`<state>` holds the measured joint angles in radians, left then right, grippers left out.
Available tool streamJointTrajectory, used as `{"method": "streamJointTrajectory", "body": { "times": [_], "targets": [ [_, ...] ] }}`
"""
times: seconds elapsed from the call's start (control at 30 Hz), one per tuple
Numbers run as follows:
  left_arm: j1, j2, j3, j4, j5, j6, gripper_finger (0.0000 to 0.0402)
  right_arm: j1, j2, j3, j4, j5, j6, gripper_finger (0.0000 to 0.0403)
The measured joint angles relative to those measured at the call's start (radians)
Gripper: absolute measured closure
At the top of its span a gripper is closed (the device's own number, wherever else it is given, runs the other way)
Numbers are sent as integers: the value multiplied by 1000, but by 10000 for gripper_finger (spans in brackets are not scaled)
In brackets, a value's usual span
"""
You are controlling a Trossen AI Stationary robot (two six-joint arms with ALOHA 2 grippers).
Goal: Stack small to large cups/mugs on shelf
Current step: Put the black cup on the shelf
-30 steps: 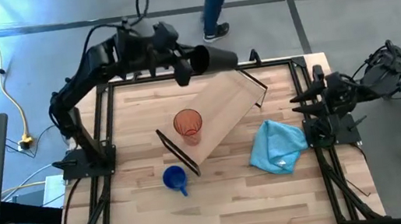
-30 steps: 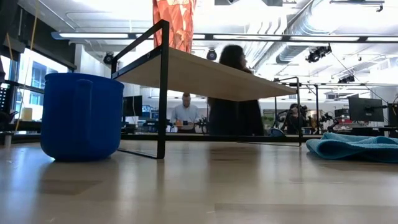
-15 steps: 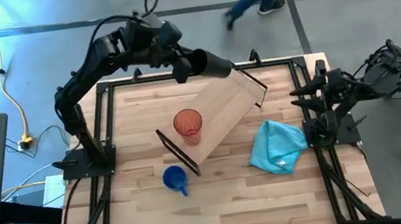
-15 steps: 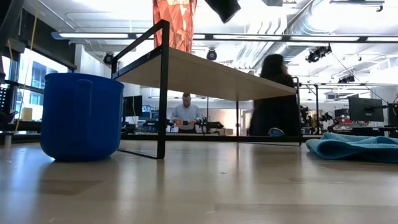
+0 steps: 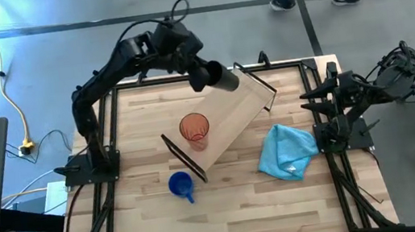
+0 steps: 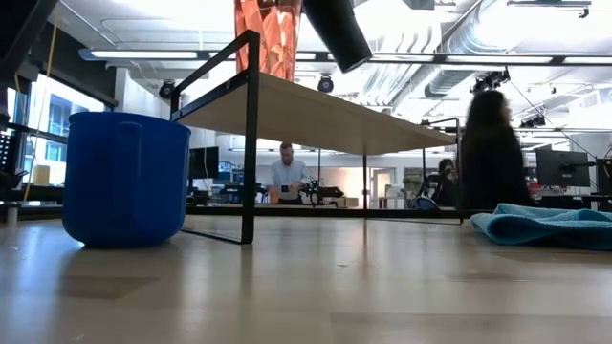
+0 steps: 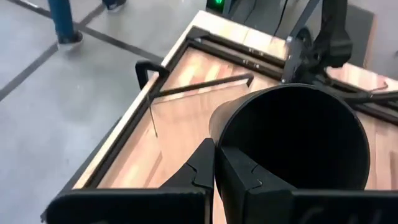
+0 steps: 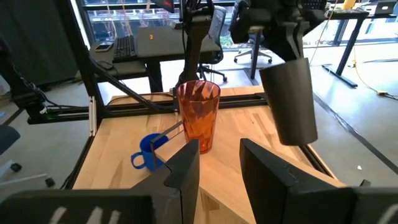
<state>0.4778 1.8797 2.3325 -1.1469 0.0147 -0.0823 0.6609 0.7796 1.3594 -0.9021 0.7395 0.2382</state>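
Left gripper [image 5: 200, 71] is clamped on the rim of the black cup [image 5: 221, 80] and holds it in the air above the far end of the shelf [image 5: 232, 116]; the cup is tilted, its mouth turned toward the arm. On the shelf stands the orange tumbler [image 5: 194, 131], upright, near the end closer to the blue mug [image 5: 181, 185]. The mug sits on the table [image 5: 238, 217] just beside that end's black bracket. Right gripper [image 8: 219, 163] waits at the right table edge with its fingers apart, holding nothing. A light blue cloth [image 5: 287, 151] lies to the right of the shelf
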Motion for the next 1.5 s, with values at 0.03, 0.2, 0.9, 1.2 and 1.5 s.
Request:
{"method": "streamJointTrajectory", "body": {
  "times": [0.03, 0.2, 0.9, 1.2, 1.5],
  "targets": [
    [0, 5, 0, -6, 0, 1, 401, 0, 0, 0, 0, 0, 0, 297],
    [-2, 26, 0, -59, 0, 24, 401, 0, 0, 0, -7, 0, 1, 297],
    [-91, 68, -1, -80, 59, 232, 401, 0, 16, 0, -52, 0, 45, 297],
    [-119, 110, 0, -67, 26, 255, 402, 0, 36, 0, -59, 0, 56, 297],
    [-127, 127, 0, -87, 19, 250, 402, 0, 47, 0, -97, -1, 104, 297]
  ]
}}
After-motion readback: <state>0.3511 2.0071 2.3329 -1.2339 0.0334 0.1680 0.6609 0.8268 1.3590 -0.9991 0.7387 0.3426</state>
